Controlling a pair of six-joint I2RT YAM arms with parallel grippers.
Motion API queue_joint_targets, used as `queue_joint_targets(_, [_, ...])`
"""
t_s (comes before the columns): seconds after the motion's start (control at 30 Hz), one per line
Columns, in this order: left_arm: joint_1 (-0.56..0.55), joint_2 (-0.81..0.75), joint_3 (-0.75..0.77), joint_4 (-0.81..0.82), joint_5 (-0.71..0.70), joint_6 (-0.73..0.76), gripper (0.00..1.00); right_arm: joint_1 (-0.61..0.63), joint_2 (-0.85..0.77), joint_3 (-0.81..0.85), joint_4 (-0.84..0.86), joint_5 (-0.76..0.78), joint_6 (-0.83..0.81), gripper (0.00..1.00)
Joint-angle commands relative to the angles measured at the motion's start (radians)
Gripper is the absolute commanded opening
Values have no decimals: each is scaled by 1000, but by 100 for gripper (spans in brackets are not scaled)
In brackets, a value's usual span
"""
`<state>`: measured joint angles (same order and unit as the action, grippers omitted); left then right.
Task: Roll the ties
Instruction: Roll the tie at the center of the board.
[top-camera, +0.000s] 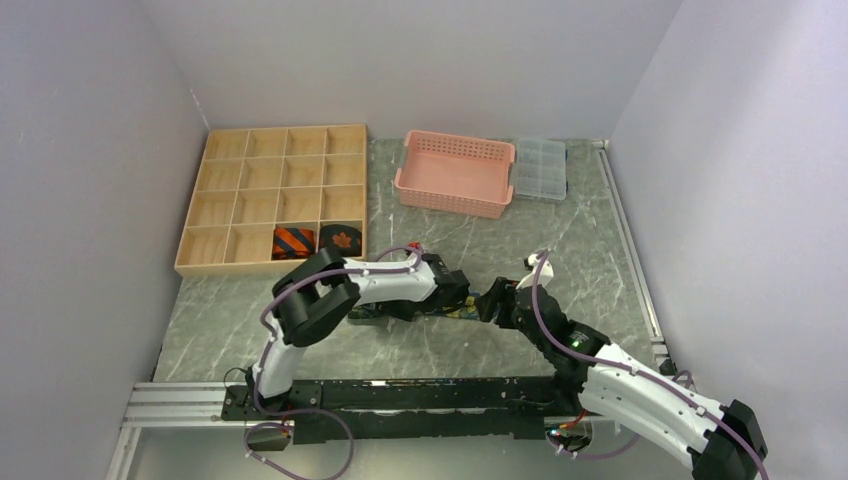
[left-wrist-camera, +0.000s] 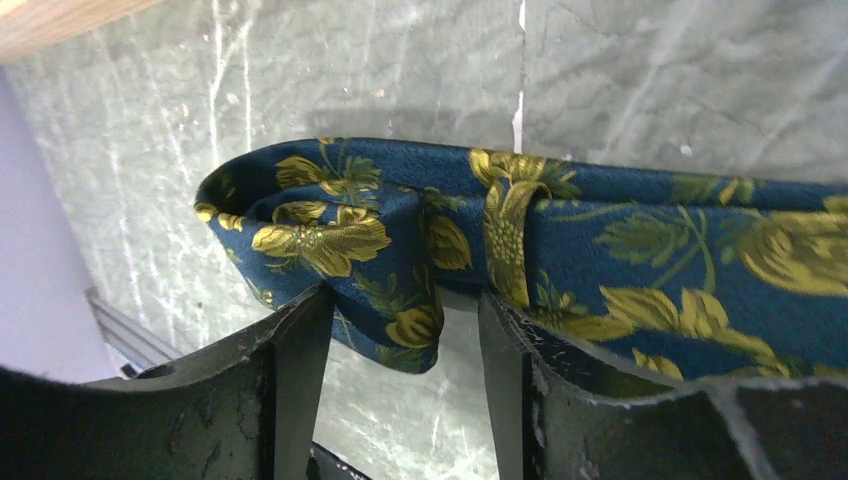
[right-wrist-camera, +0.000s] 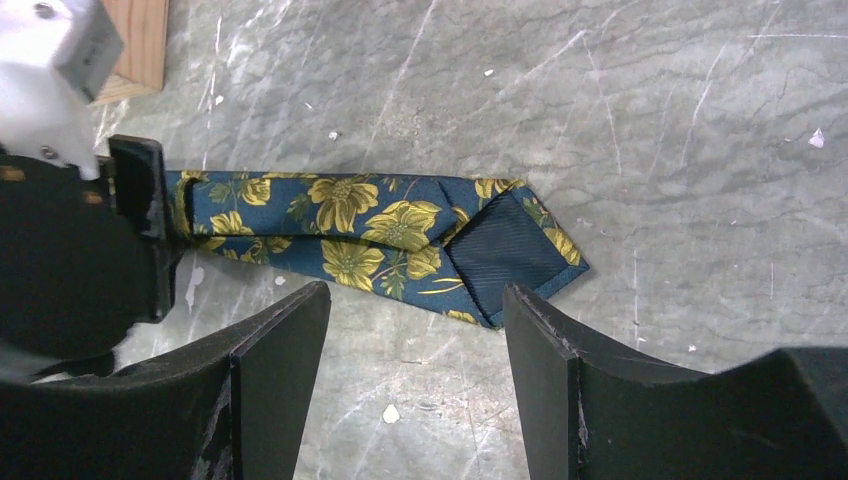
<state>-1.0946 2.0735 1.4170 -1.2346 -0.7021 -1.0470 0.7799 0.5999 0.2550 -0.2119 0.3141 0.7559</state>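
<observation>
Floral tie (right-wrist-camera: 340, 225) lies on the marble table (right-wrist-camera: 650, 120): from the right wrist, tip at three o'clock, folded end at nine. Left gripper (left-wrist-camera: 400, 390) straddles that fold, jaws apart, nothing pinched. The right gripper (right-wrist-camera: 415, 380) hovers spread and empty, likely to steady the tip.

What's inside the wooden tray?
The wooden tray holds two rolls side by side in its nearest row: striped tie and leaf tie. Other compartments look bare. Beneath the rolls is covered.

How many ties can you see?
3. A striped tie and a leaf-patterned tie sit rolled in neighbouring compartments of the wooden tray; a flowery tie lies on the table. Others may be hidden.
</observation>
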Motion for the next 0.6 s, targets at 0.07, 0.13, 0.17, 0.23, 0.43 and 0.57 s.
queue_joint_targets(0.07, [-8,-178,-74,200,107,41,63,-2,3,12,-1,24,6,69])
queue_joint_targets(0.13, [-8,-223,-94,228,127,51,64,-2,16,19,2,18,-1,69])
queue_joint_targets(0.17, [-8,-248,-103,241,136,55,66,-2,22,22,5,14,-5,69])
queue_joint_targets(0.23, [-7,-298,-124,270,153,60,68,-2,34,28,12,-4,-13,69])
queue_joint_targets(0.43, [45,-547,-284,393,194,60,71,-2,89,62,81,-145,-61,72])
queue_joint_targets(0.57, [197,-834,-540,630,282,93,71,0,210,120,198,-321,-81,73])
